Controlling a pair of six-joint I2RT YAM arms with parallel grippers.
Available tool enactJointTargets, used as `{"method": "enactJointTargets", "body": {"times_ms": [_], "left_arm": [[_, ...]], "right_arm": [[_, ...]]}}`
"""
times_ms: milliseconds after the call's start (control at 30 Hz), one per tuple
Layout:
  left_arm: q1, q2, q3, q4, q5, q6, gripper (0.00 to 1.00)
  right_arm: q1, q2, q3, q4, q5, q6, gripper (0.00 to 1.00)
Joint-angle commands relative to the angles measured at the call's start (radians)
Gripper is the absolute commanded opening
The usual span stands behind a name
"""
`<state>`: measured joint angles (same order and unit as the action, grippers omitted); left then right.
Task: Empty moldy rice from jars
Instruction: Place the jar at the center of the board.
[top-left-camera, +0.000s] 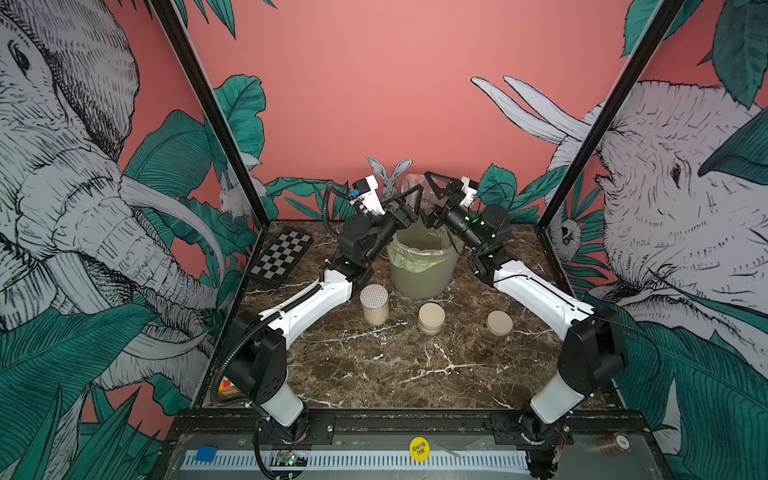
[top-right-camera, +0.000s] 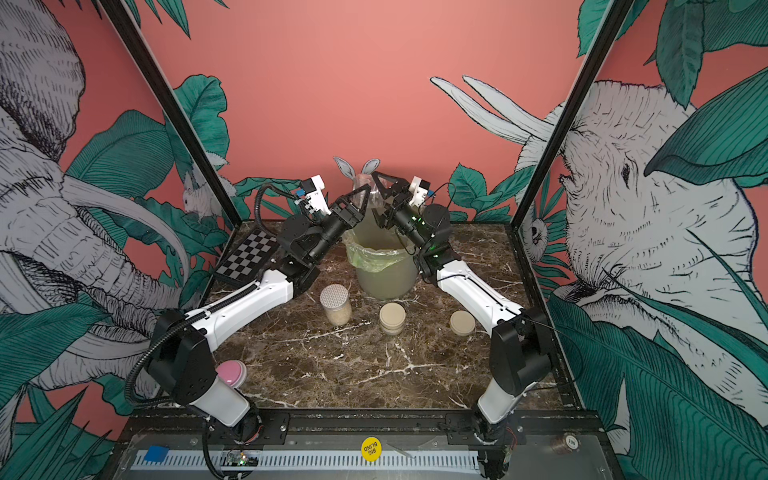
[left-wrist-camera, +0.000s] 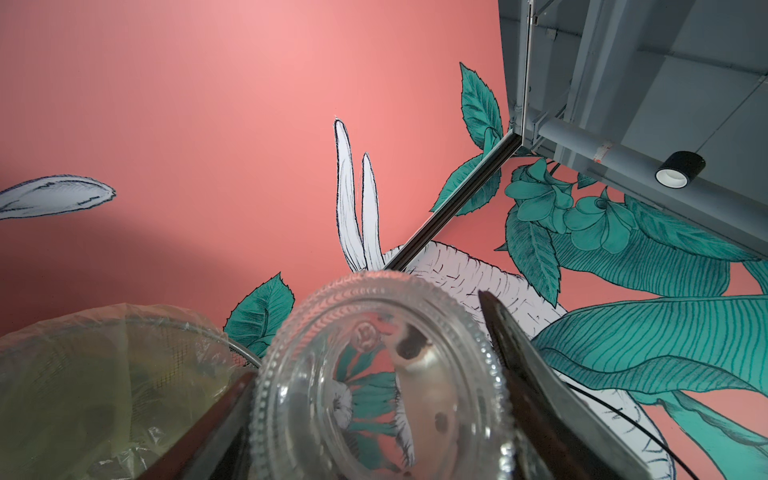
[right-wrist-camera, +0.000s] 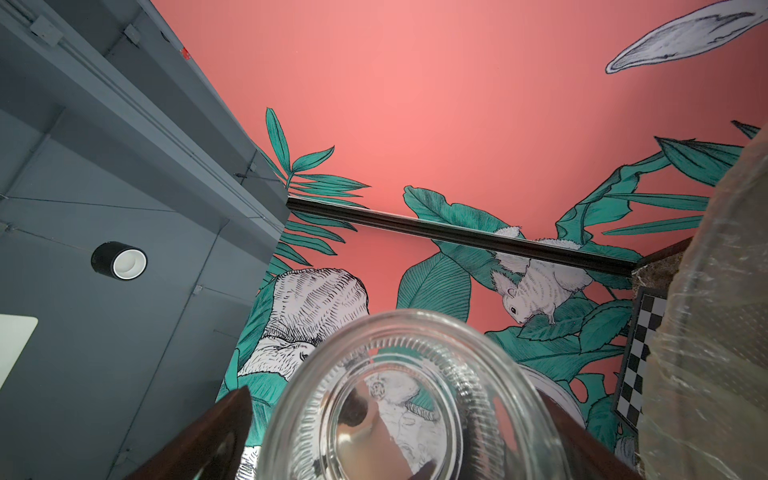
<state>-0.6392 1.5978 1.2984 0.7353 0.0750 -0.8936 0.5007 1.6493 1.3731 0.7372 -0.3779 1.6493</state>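
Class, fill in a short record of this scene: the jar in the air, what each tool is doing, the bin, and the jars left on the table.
Held jar: clear, no rice visible inside, raised near the bin
Left tool: shut on the held jar
Right tool: open, jaws flanking the held jar
Bin: translucent, lined with a green-tinted bag
Lidded jars: tall jar with dotted lid, rice inside; one squat jar with a beige lid

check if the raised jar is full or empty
Empty: the jar is see-through in both wrist views, the wall mural showing through its glass and nothing seen inside.
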Motion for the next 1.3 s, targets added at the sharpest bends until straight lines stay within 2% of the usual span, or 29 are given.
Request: {"method": "enactJointTargets", "body": {"times_ms": [0, 267, 500, 667, 733, 767, 800, 833, 1167, 1267], "left_arm": [[-0.005, 0.002, 0.027, 0.037, 0.016, -0.002, 0.0], [-0.005, 0.019, 0.038, 0.033, 0.025, -0.008, 0.0], [-0.005, 0.024, 0.049, 0.013, 0.039, 0.0, 0.01], [-0.005, 0.01, 0.036, 0.001, 0.041, 0.008, 0.33], [-0.005, 0.003, 0.033, -0.005, 0.047, 0.017, 0.39], [-0.005, 0.0, 0.036, -0.017, 0.05, 0.022, 0.5], [-0.005, -0.005, 0.042, -0.033, 0.052, 0.028, 0.73], [-0.005, -0.01, 0.049, -0.051, 0.059, 0.037, 0.8], [-0.005, -0.042, 0.082, -0.155, 0.125, 0.102, 0.9], [-0.005, -0.058, 0.084, -0.186, 0.14, 0.128, 0.99]], "right_arm": [[0.011, -0.003, 0.024, 0.099, -0.023, -0.008, 0.97], [0.01, 0.001, 0.026, 0.086, -0.026, -0.014, 0.9], [0.01, -0.016, 0.006, 0.045, -0.007, -0.049, 0.63], [0.003, -0.039, 0.04, -0.051, -0.008, -0.119, 0.45], [-0.002, -0.039, 0.067, -0.106, -0.015, -0.155, 0.41], [-0.004, -0.04, 0.084, -0.136, -0.012, -0.176, 0.41], [-0.007, -0.039, 0.096, -0.169, -0.009, -0.2, 0.4], [-0.009, -0.076, 0.109, -0.192, -0.008, -0.221, 0.39], [-0.071, -0.098, 0.2, -0.327, -0.009, -0.318, 0.32], [-0.093, -0.12, 0.214, -0.384, -0.001, -0.357, 0.32]]}}
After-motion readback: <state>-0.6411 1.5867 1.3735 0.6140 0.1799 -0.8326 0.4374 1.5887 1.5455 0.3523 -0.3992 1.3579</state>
